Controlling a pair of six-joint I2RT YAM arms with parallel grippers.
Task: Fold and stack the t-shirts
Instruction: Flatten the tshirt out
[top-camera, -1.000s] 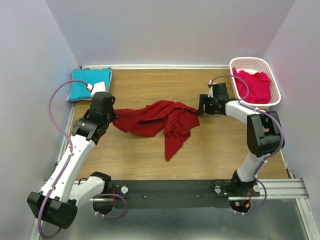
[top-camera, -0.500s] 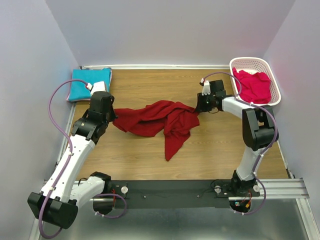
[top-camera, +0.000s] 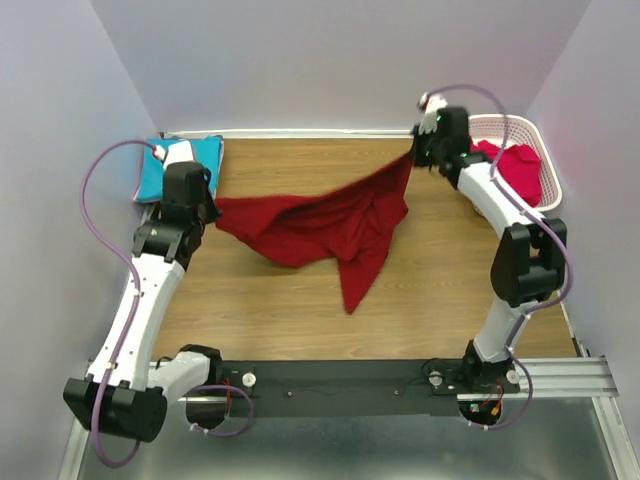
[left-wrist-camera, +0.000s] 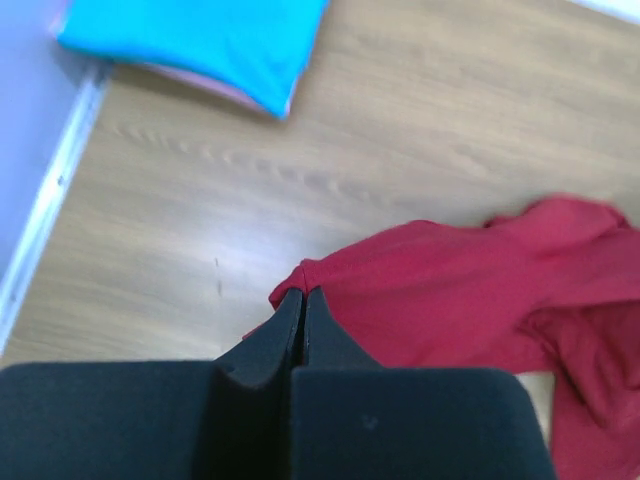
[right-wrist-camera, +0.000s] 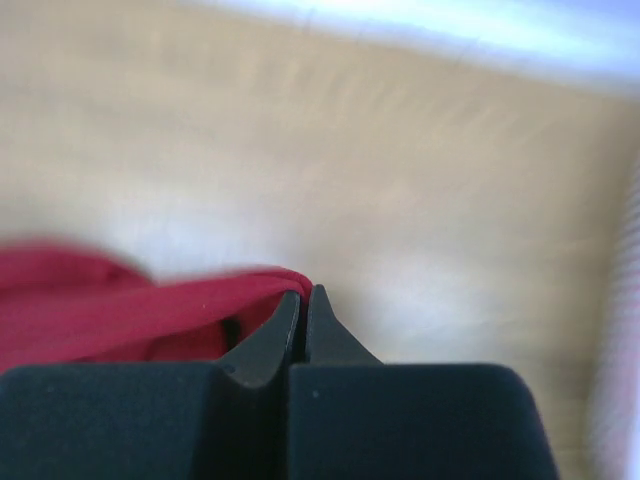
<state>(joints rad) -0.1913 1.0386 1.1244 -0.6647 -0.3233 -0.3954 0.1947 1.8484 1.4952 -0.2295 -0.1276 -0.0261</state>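
Dark red cloth spans the gap between your two arms. The dark red t-shirt (top-camera: 320, 225) is pinched at its left corner by the left jaws, which are pressed together on it. Its right edge is clamped in the right jaws, also pressed shut on a fold. Between the two grips it sags in a loose sheet, and a pointed tail trails toward the arm bases over the wooden bench (top-camera: 250, 300). Bare wood shows on either side of that tail. The rear wall stands close behind the right jaws. The white basket (top-camera: 553, 190) sits just to their right, holding the pinkish-red t-shirt (top-camera: 520, 170), and your right forearm crosses its left side. The folded turquoise t-shirt (top-camera: 152, 175) lies just outboard of the left jaws, in the bench's far left corner.
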